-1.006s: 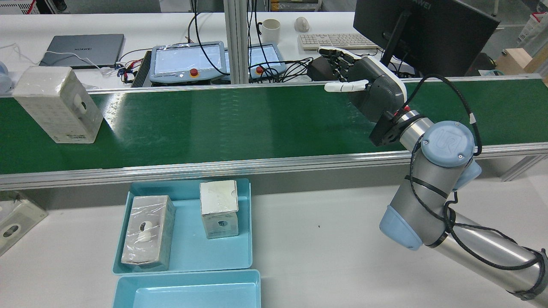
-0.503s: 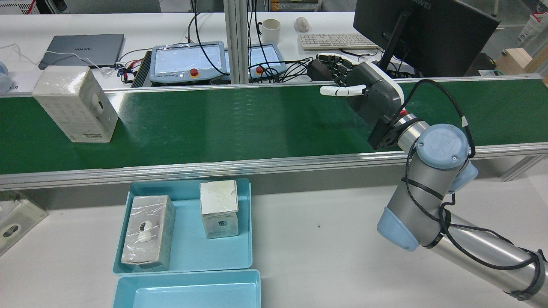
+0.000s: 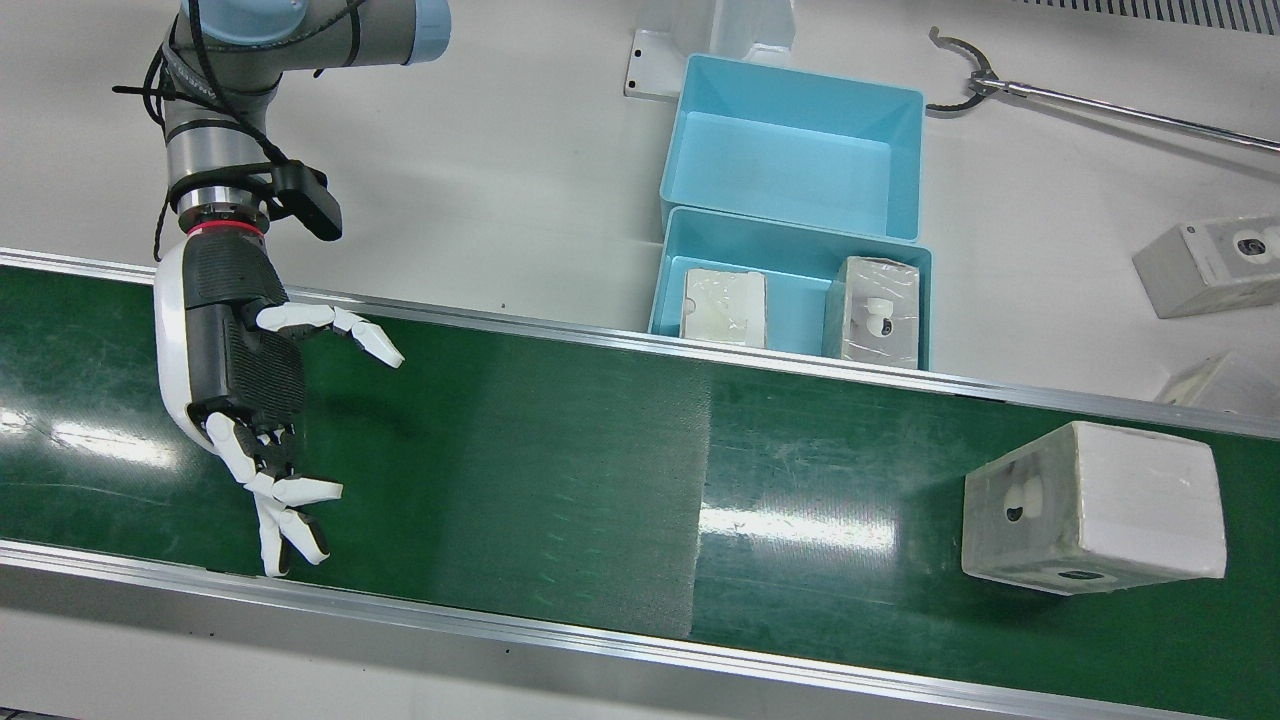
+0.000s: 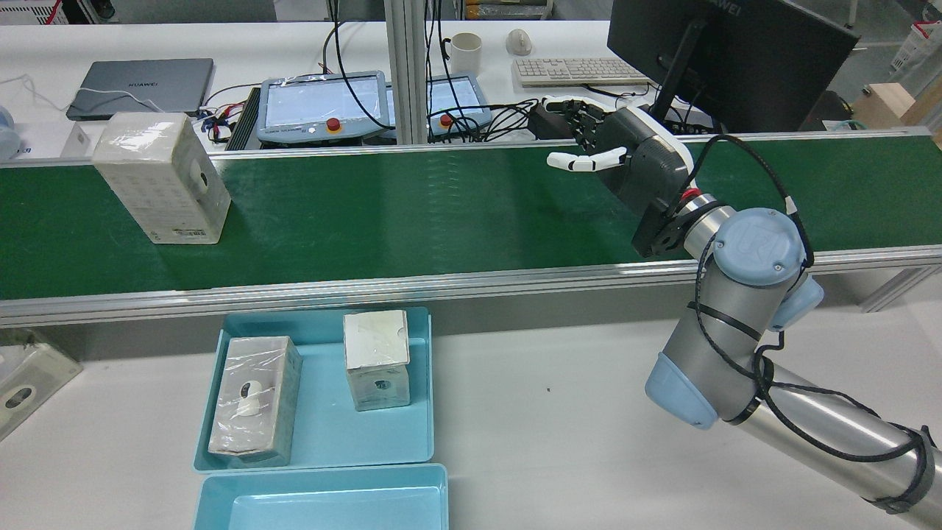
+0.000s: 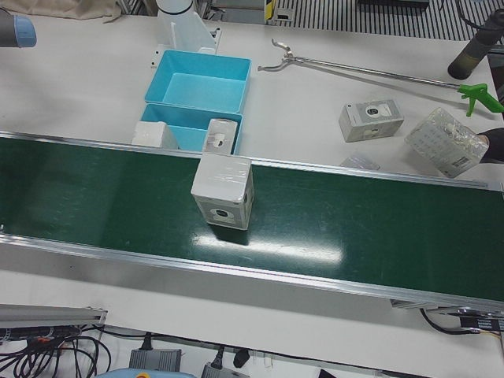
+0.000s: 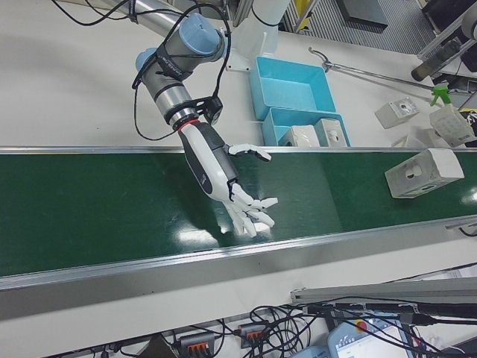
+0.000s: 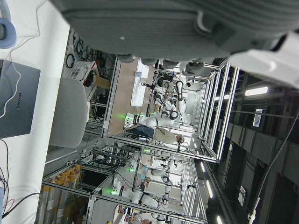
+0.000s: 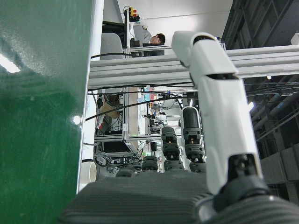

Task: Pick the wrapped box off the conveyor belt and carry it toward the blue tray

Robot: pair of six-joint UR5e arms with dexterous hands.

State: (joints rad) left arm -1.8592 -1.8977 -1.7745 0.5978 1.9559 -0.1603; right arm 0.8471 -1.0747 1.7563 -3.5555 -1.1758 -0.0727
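Note:
The wrapped box stands upright on the green conveyor belt, at the left in the rear view; it also shows in the front view, the left-front view and the right-front view. My right hand is open and empty, fingers spread, just above the belt far to the box's right; it also shows in the front view and the right-front view. The blue tray sits before the belt with two wrapped boxes in it. Only the palm, thumb and fingertips of my left hand show.
A second, empty blue tray lies next to the first. Loose boxes and a reach grabber lie on the white table. The belt's metal rail separates belt and table. Teach pendants and a monitor stand beyond the belt.
The wrapped box has travelled to the right along the belt in the rear view. My right hand has shifted slightly left and down over the belt, still open.

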